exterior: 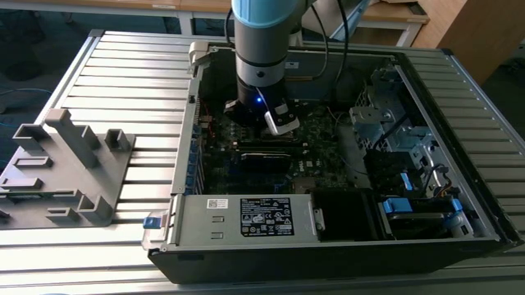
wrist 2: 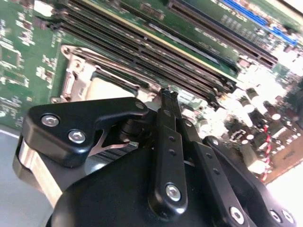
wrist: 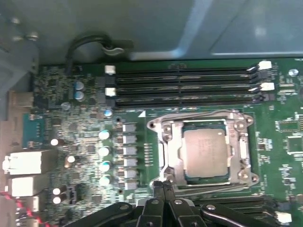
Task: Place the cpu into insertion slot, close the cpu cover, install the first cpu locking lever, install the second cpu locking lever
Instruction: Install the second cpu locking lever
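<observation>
The cpu [wrist: 206, 153] lies flat in the insertion slot [wrist: 166, 126], its dull silver top facing up. The silver cpu cover [wrist: 173, 150] is down around it, framing the chip through its window. Thin lever wires run along two sides of the socket; whether they are latched I cannot tell. My gripper [wrist: 163, 185] hovers just beside the socket's edge with its black fingers pressed together and nothing between them. In the second wrist view the shut gripper [wrist 2: 166, 94] sits over the board next to the cpu [wrist 2: 106, 88]. In the exterior view the gripper [exterior: 279, 126] hangs low inside the open computer case.
Long black memory slots [wrist: 184, 85] run along one side of the socket, capacitors [wrist: 104, 151] on another. The case holds a power supply [exterior: 246, 218], a drive cage [exterior: 394, 123] and cables. A grey fixture [exterior: 66, 166] stands on the slatted table at the exterior view's left.
</observation>
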Controlling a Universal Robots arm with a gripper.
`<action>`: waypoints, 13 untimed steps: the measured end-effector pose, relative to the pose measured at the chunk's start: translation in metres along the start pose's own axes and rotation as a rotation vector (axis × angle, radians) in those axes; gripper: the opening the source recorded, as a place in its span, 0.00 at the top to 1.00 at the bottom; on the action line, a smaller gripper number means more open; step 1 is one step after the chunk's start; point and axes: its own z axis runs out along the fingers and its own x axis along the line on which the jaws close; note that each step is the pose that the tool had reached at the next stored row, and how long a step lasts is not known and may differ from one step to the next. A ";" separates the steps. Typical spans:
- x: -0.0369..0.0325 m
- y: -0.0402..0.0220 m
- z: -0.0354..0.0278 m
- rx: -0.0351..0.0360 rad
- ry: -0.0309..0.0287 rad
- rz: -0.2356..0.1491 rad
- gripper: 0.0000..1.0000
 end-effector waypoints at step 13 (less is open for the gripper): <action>-0.0169 0.0079 0.0014 0.0248 -0.0017 0.003 0.89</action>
